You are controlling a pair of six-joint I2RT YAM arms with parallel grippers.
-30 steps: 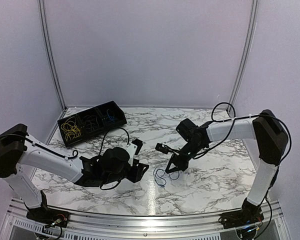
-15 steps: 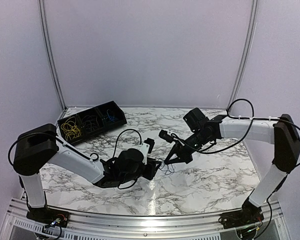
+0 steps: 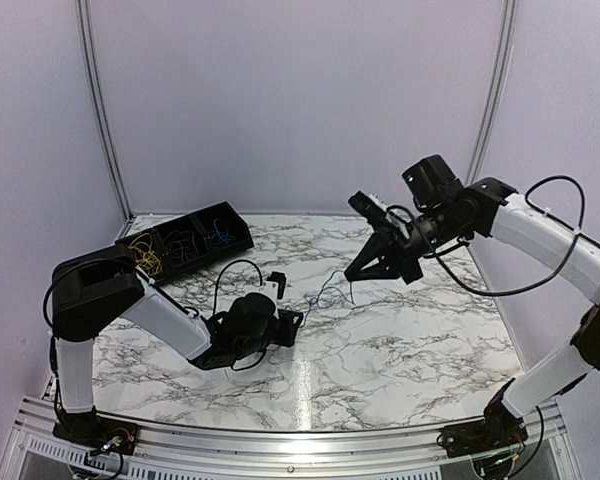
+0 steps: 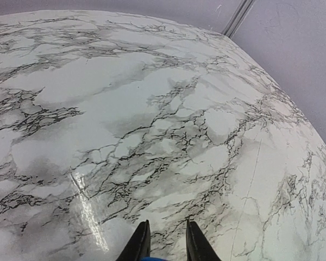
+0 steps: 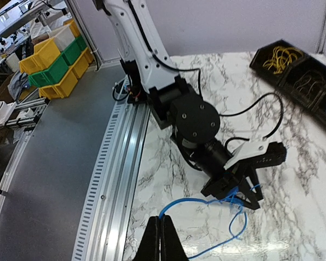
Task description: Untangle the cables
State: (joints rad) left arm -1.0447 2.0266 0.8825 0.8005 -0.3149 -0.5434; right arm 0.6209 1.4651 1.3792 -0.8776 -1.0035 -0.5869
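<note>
My left arm (image 3: 170, 325) at eight o'clock and right arm (image 3: 555, 245) at three wear white shells, black joints, tapered black fingers (image 4: 137, 247), black cabling (image 3: 500, 293).

A tray (image 3: 205, 258) of three side-by-side compartments sits at the far left corner of the tabletop (image 3: 410, 340), with coiled cables (image 3: 143, 257) lying in them. The left hand (image 3: 288, 324) lies low over the tabletop, left of the middle and in front of the tray, and the right hand (image 3: 352, 276) hangs raised behind it and to its right. Between the two runs a single cable (image 5: 193, 202), from the right hand's tips down to the left hand's fingers (image 4: 141, 242).
</note>
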